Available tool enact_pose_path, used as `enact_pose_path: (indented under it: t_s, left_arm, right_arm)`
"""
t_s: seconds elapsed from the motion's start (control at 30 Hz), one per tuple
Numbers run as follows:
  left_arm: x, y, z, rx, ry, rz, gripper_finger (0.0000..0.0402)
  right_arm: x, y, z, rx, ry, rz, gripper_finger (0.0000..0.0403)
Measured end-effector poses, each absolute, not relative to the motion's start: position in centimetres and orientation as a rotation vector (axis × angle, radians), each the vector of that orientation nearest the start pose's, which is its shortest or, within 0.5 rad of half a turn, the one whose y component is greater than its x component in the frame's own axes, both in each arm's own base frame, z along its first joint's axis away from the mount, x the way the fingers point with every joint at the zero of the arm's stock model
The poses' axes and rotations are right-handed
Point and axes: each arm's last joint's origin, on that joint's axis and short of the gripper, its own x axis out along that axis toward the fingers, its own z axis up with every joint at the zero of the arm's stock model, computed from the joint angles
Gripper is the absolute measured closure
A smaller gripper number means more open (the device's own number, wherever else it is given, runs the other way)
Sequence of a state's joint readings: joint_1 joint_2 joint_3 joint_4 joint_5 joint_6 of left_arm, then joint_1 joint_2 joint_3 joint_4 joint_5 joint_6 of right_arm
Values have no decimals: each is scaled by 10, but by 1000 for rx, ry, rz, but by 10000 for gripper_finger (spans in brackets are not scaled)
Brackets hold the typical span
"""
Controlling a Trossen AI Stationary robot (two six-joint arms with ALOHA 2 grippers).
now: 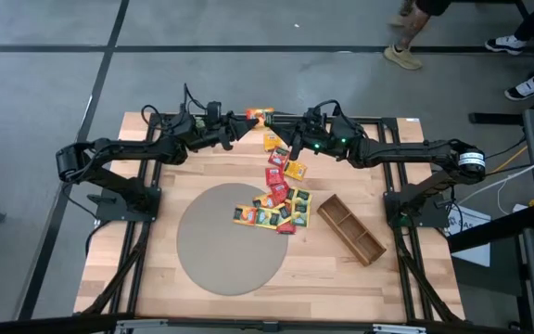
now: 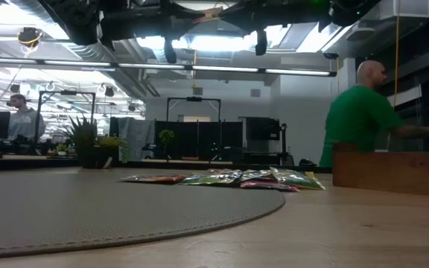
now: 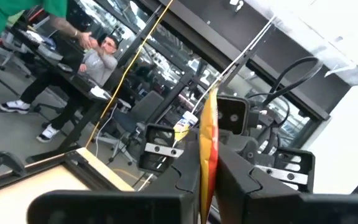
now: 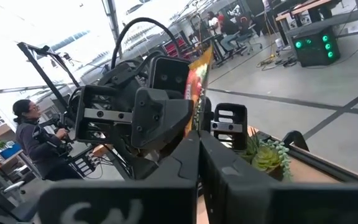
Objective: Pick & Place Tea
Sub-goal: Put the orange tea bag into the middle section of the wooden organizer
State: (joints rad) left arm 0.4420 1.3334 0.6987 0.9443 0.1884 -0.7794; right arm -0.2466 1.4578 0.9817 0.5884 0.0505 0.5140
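The left claw (image 1: 239, 125) and the right claw (image 1: 282, 128) meet high above the far middle of the bench (image 1: 156, 278), near the top centre of the high view. Between them is one orange tea sachet (image 1: 260, 115). In the left wrist view the sachet (image 3: 207, 140) stands on its edge, and the left claw (image 3: 207, 180) has its fingers pressed together on it. In the right wrist view the right claw (image 4: 197, 146) has its fingers shut on the same sachet (image 4: 197, 78), with the left claw (image 4: 142, 115) right in front of it. So both claws pinch the one sachet from two sides, up in the air.

The other tea sachets (image 1: 276, 190) lie on the bench in a loose line of red, yellow and green. The line runs from just under the claws down to the middle of the picture. The lower ones lie in a heap at the right edge of the round grey mat (image 1: 221, 250). In the low view the heap (image 2: 229, 179) lies flat in the middle of the frame.

A long wooden tray (image 1: 350, 228) with parts inside lies slanted just right of the heap. A small green plant (image 4: 267, 154) shows in the right wrist view.

A person in a green shirt (image 2: 360, 115) is behind the bench, at the right of the low view.
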Motion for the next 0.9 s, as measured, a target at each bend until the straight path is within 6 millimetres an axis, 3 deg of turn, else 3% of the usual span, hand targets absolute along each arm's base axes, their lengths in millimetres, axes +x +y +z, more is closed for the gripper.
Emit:
enact_pose_path:
  t_s: [0.17,0.33,0.6,0.9]
  left_arm:
    - [256,119,292,-665,-349,82,332]
    - [252,122,297,-656,-357,-16,282]
    - [249,127,295,-685,-318,-65,221]
    - [249,128,293,-694,-301,-48,212]
  right_arm:
    - [318,-80,319,524,-149,-229,399]
    - [302,-75,319,581,15,-238,399]
    - [249,-53,328,817,327,-171,401]
    - [192,-8,316,1009,752,-238,401]
